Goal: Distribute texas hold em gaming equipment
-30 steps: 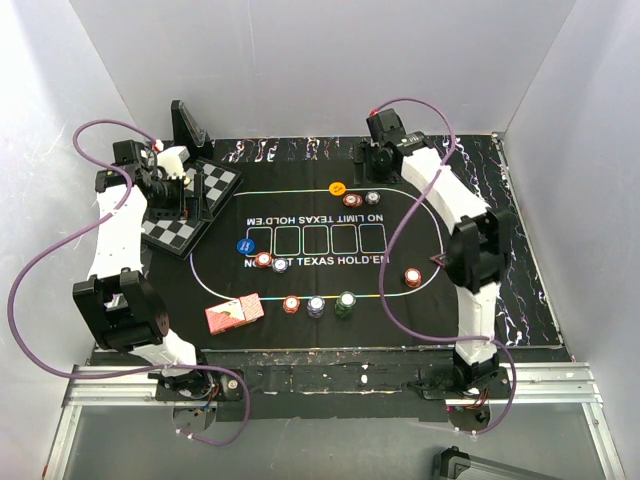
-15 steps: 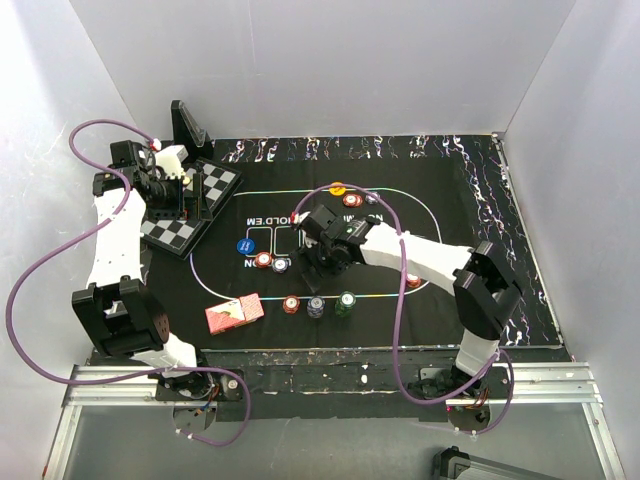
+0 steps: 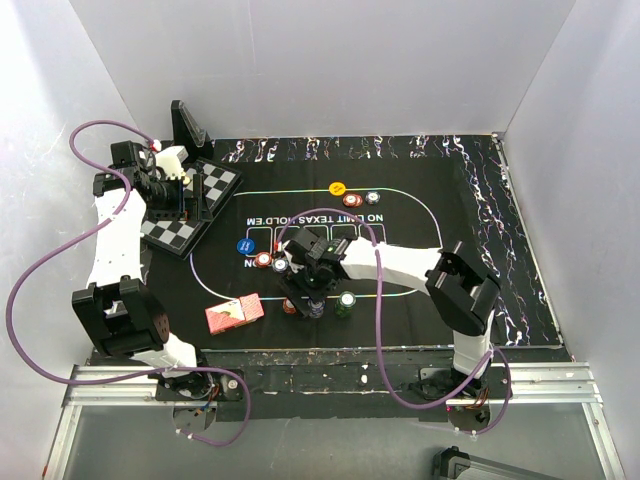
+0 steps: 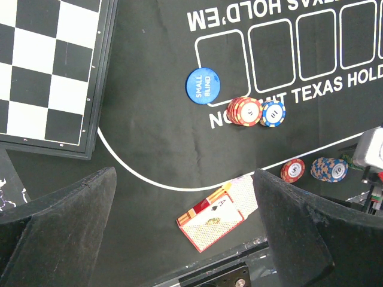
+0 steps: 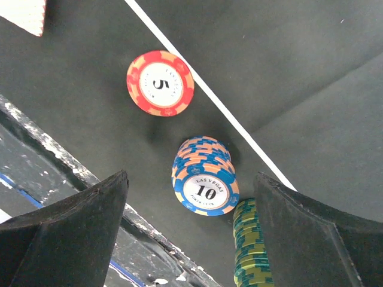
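My right tool (image 5: 190,179) hangs with its fingers spread wide and nothing between them, straight over the near row of chips. Its own camera shows the blue stack (image 5: 205,176), marked 10, sitting under the gap. A short red stack (image 5: 160,82), marked 5, lies apart to one side, and a green stack (image 5: 251,248) stands just beside the blue one. A corner of the cards (image 5: 24,12) and the scuffed counter (image 5: 72,155) edge frame them.

From above, that tool (image 3: 303,292) and its arm cover most of the red and blue stacks. Only the green stack (image 3: 346,300) stands clear there. The cards (image 3: 234,312) lie near the front of the mat (image 3: 420,215).

Only the top view gives me the far side, where a yellow disc (image 3: 338,188) lies with two chips just beside it.

My left tool (image 3: 178,200) is also spread wide and holds nothing, over the mat between the chessboard (image 3: 215,185) and the cards. Its camera reads what the others cannot: the blue disc (image 4: 202,85) says SMALL BLIND. A red stack (image 4: 244,111) touches a blue-white chip (image 4: 273,113) beside it.
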